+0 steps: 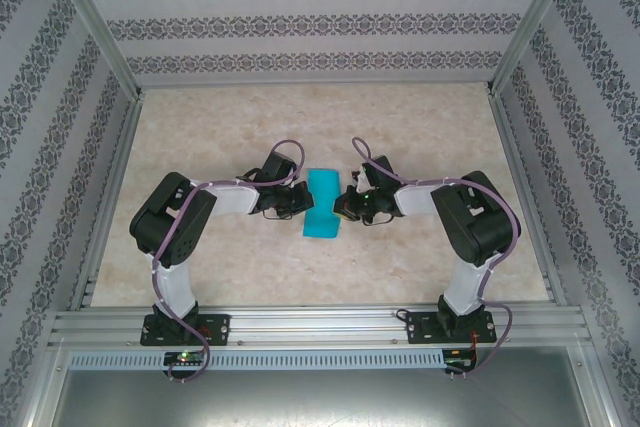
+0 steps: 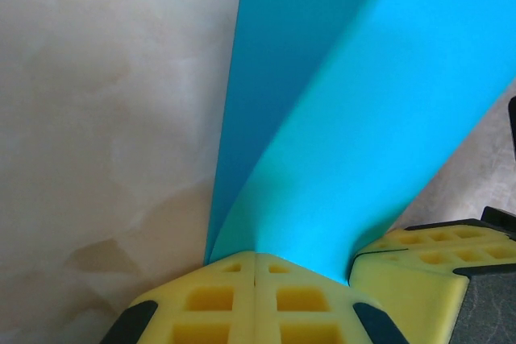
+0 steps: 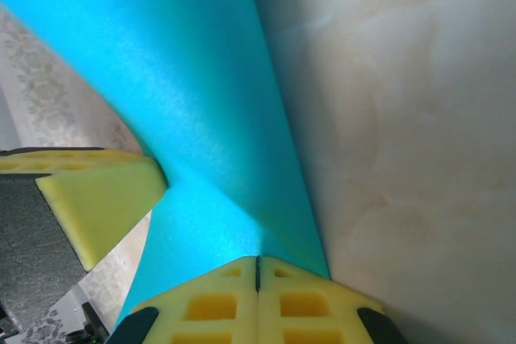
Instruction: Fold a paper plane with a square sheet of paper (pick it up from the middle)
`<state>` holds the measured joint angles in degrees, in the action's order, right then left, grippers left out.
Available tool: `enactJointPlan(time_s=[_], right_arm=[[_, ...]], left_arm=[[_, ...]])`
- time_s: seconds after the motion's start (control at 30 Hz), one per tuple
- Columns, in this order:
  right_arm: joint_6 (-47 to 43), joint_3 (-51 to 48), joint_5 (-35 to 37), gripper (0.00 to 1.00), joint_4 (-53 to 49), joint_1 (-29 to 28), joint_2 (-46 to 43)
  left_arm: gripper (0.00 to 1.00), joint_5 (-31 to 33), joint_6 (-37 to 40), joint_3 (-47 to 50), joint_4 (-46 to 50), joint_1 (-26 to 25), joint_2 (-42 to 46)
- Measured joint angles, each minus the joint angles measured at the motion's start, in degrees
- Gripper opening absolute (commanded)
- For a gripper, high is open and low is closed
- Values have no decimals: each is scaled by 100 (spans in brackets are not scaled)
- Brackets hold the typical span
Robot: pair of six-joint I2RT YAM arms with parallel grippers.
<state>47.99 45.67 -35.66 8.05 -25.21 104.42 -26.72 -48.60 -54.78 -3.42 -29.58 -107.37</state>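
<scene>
— Where's the sheet [image 1: 322,204]?

— Between my two pincers, about the middle of the table [image 1: 200,137]. From above it reads as a narrow teal strip, slightly slanted.

— Left pincer [image 2: 255,259]?

— Closed tight on the sheet's edge, with no gap at the seam. The paper rises straight out of it and bends lengthwise (one panel shaded, the other bright).

— And the right pincer [image 3: 258,262]?

— The same: pressed together with the sheet caught in it, on the opposite side of the strip. From each wrist I can see the other pincer's yellow tip against the paper as well.

— Is the sheet flat on the table?

— Not flat; it bows up between the two grips. Whether any part of it rests on the table, I can't tell.
</scene>
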Motion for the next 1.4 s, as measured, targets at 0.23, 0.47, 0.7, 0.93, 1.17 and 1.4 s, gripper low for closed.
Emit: enactJointPlan(time_s=[0.23,0.47,0.7,0.93,1.17,1.4], right_arm=[[-20,-157,-11,3,256,22,-87],[120,-374,46,4,564,-98,-507],[229,-723,50,3,977,-160,-527],[310,-1027,-31,6,1329,-114,-417],[190,-1021,-20,6,1088,-149,-715],[120,-1056,-28,4,1115,-308,-852]], left_arm=[[0,-2,15,0,0,0,0],[0,0,15,0,2,0,0],[0,0,15,0,2,0,0],[0,26,17,-11,22,-9,0],[0,35,33,-22,46,-11,2],[0,37,33,-22,48,-11,2]])
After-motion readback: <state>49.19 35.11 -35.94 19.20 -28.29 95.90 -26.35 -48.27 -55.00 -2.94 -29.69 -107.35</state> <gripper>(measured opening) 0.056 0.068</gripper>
